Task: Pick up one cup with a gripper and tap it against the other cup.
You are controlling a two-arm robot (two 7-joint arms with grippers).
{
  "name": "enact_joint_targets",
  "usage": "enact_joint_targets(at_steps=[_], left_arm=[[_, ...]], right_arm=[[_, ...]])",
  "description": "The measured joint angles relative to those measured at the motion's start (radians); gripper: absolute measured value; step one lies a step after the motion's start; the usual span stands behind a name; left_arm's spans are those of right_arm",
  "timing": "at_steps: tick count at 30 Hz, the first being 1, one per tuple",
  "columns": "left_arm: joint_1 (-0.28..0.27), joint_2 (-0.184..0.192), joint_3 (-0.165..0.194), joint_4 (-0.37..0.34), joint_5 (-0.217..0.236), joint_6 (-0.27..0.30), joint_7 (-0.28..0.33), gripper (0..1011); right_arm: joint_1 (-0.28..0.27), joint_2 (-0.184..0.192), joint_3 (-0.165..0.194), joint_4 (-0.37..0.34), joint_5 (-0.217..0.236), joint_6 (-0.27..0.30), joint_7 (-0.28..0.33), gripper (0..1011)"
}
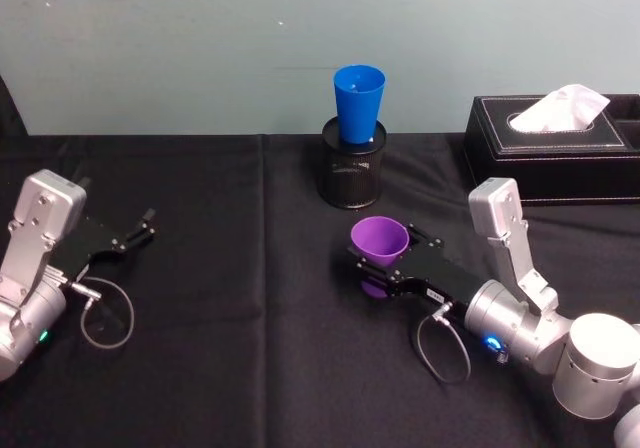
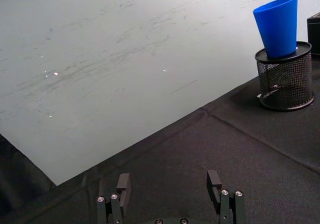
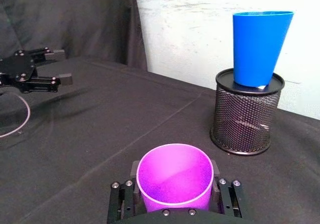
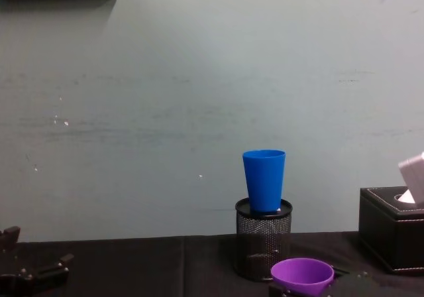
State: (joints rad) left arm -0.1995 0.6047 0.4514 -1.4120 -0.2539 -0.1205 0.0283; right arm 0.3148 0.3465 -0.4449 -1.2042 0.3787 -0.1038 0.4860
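**Item: purple cup, held by the right gripper, for tapping on the blue cup**

- **Location.** The purple cup (image 1: 379,240) is upright, mouth up, on the robot's right of centre over the black cloth (image 1: 250,348). It is near the blue cup but apart from it. I cannot tell whether its base is clear of the cloth.
- **Hold.** The right gripper (image 1: 392,251) is clamped on the purple cup. One finger is on each side of the wall, below the rim, as the right wrist view shows.
- **Target.** The blue cup (image 1: 359,103) is tall and narrow. It is seated upright on the flat, closed top of an upturned mesh pen holder (image 1: 352,173), beyond the purple cup and higher up.
- **Handling, judged.**
  - The purple cup looks like thin, light plastic with a smooth, tapered wall.
  - It would likely flex under a hard squeeze, and it could slide upward out of a loose one.
  - A moderate grip at mid-wall, as now, suits it.
  - The blue cup is perched and looks top-heavy, so a light touch near its rim should do. A firm knock could tip it off the holder.
- **Other arm.** The left gripper (image 1: 135,233) is parked at the far left, low over the cloth, with its fingers apart and nothing between them.
- **Also present.** A tissue box (image 1: 550,148) stands at the right rear, clear of the cups.
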Motion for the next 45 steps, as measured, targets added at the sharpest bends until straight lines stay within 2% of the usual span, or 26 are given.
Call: enact_joint_targets(at_steps=[3, 10, 11, 12, 13, 45], left_arm=[[0.000, 0.000, 0.000, 0.000, 0.000, 0.000, 0.000, 1000], [0.000, 0.000, 0.000, 0.000, 0.000, 0.000, 0.000, 1000], [0.000, 0.000, 0.000, 0.000, 0.000, 0.000, 0.000, 1000], [0.000, 0.000, 0.000, 0.000, 0.000, 0.000, 0.000, 1000], [0.000, 0.000, 0.000, 0.000, 0.000, 0.000, 0.000, 1000], [0.000, 0.000, 0.000, 0.000, 0.000, 0.000, 0.000, 1000]], right_arm=[[-0.005, 0.002, 0.006, -0.017, -0.008, 0.007, 0.002, 762], [-0.044, 0.032, 0.047, -0.140, -0.019, 0.028, -0.023, 743], [-0.044, 0.032, 0.047, -0.140, -0.019, 0.028, -0.023, 743], [-0.054, 0.038, 0.059, -0.170, -0.015, 0.033, -0.027, 743], [-0.086, 0.054, 0.106, -0.258, 0.034, 0.052, -0.030, 743], [-0.084, 0.054, 0.103, -0.254, 0.030, 0.051, -0.031, 743]])
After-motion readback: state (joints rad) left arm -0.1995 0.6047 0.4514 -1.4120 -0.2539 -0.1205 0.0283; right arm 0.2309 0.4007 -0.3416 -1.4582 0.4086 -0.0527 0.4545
